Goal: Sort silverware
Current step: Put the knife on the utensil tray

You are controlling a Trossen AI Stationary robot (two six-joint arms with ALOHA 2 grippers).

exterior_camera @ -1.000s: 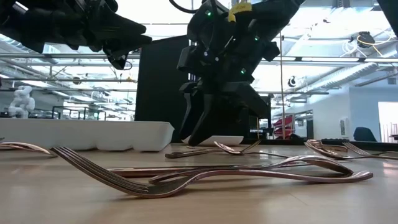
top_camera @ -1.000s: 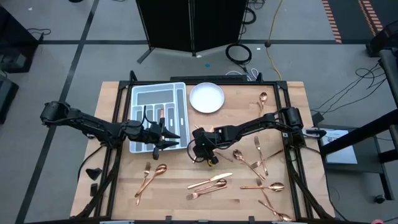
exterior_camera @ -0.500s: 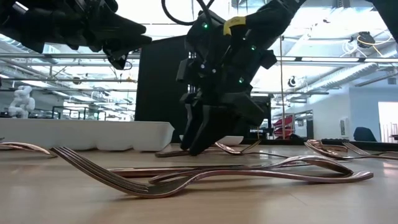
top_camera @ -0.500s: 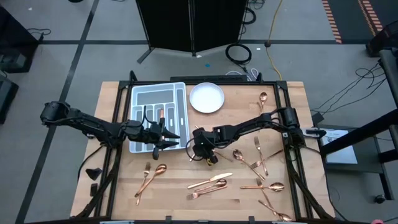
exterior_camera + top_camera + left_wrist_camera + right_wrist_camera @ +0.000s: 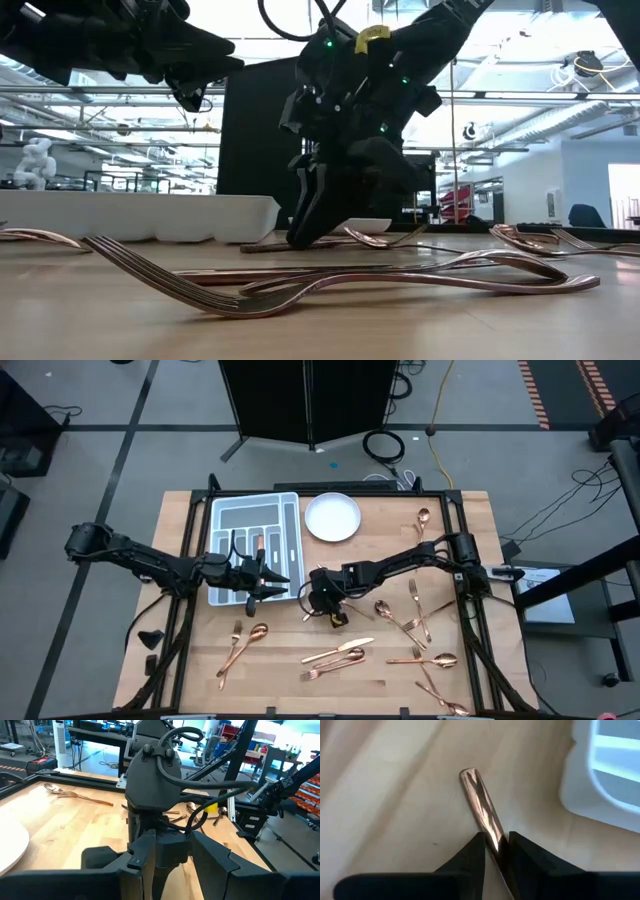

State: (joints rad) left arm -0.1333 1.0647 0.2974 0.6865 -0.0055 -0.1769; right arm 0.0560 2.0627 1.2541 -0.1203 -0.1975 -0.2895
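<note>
No readable text, label, brand, number or sign on anything here.

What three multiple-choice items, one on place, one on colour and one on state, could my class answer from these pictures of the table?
1. Where does the round white plate lie?
A. Beside the grey compartmented tray, at the far edge of the table
B. Inside the tray
C. At the near edge, among the forks

2. What colour is the slim shiny cutlery handle between the right gripper's fingers?
A. Silver
B. Copper
C. Black

3. How does the right gripper stand?
A. Wide open, high above the table
B. Down at the wooden tabletop, fingers on either side of the handle
C. Inside the tray

Answers: 1 A, the high view shows the plate just right of the tray. 2 B, the right wrist view shows its copper sheen. 3 B, the right wrist view shows both fingers against the handle, and the low view shows the fingertips at the table.
</note>
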